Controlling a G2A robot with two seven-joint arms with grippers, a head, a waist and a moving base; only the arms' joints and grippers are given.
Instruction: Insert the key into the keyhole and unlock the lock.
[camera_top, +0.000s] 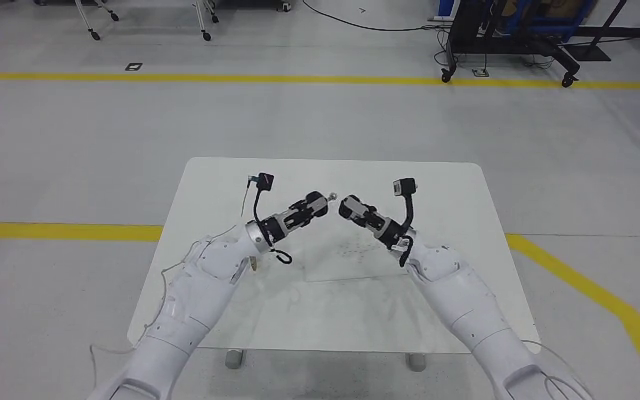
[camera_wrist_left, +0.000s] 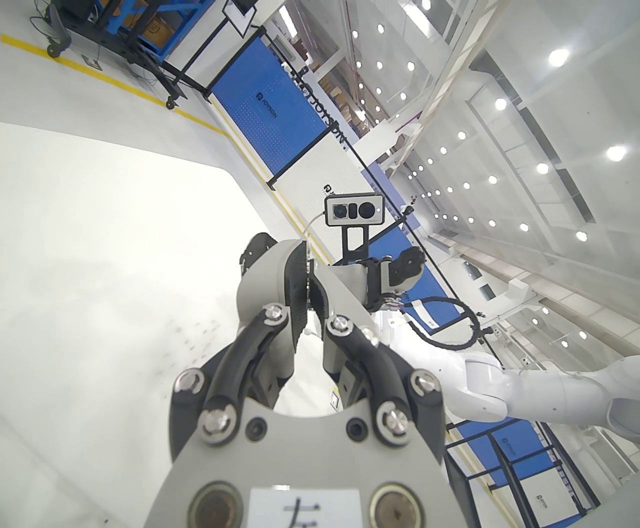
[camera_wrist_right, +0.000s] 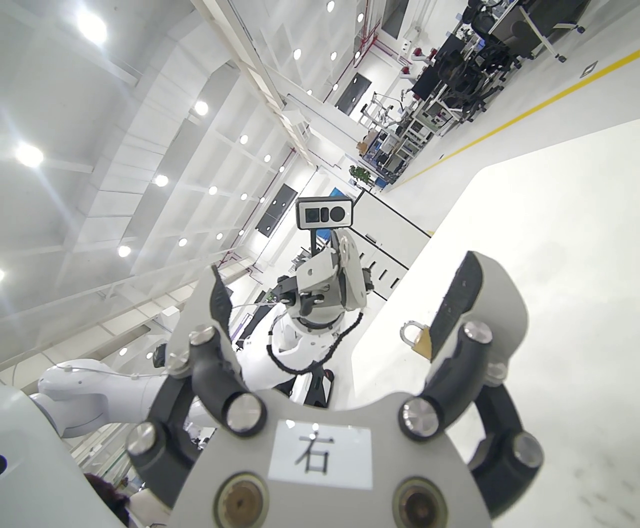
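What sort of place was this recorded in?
Probably a large industrial hall or robotics test floor: yellow floor lines, a high ceiling with rows of lights, and wheeled equipment racks beyond the table.

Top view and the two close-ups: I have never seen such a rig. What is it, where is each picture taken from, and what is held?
This is a two-armed robot at a white table. The top view looks down from above its arms; each close-up comes from a camera on one wrist, looking along that arm's tool. The left tool is shut; whether anything sits between its fingers, I cannot tell. The right tool is open, a small padlock beside one of its fingers.
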